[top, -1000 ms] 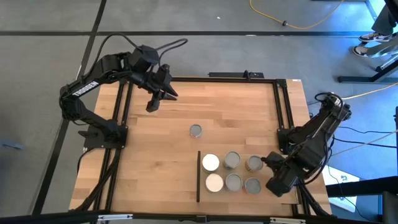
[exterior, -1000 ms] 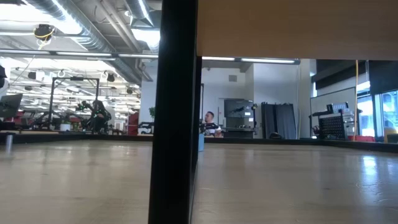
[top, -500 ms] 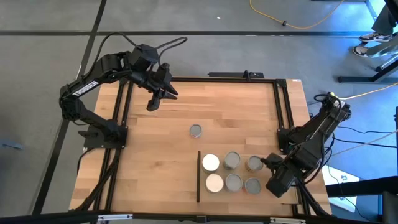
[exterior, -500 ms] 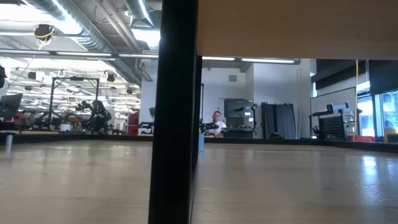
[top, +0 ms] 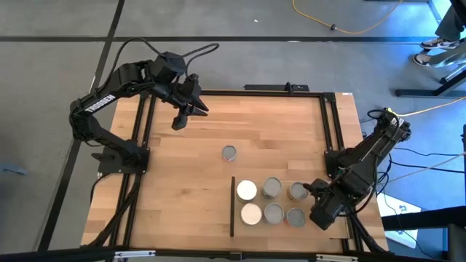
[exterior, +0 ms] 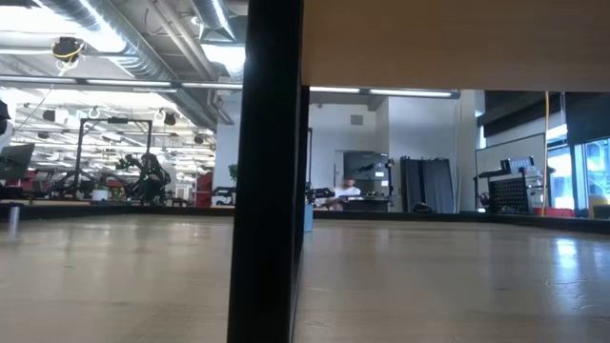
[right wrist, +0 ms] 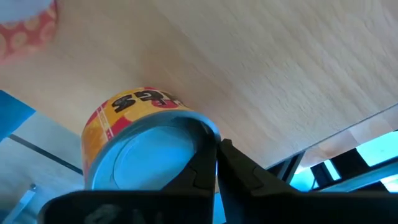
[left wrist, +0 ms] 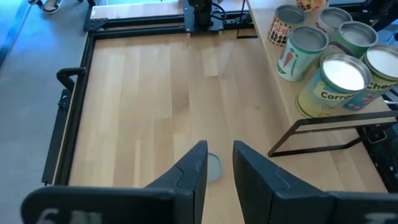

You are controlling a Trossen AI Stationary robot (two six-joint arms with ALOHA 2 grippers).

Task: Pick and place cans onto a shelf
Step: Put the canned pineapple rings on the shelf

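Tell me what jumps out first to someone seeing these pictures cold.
The cluster of six cans on the shelf, in two rows at the table's near right, draws the eye first. One lone can stands apart near the table's middle. The right gripper sits by the cluster's right side, fingers shut, while the left gripper hovers at the far left, open.

My right gripper (right wrist: 216, 163), jaws nearly together, sits against an orange-labelled can (right wrist: 146, 144) on the light-wood shelf (right wrist: 267, 68).
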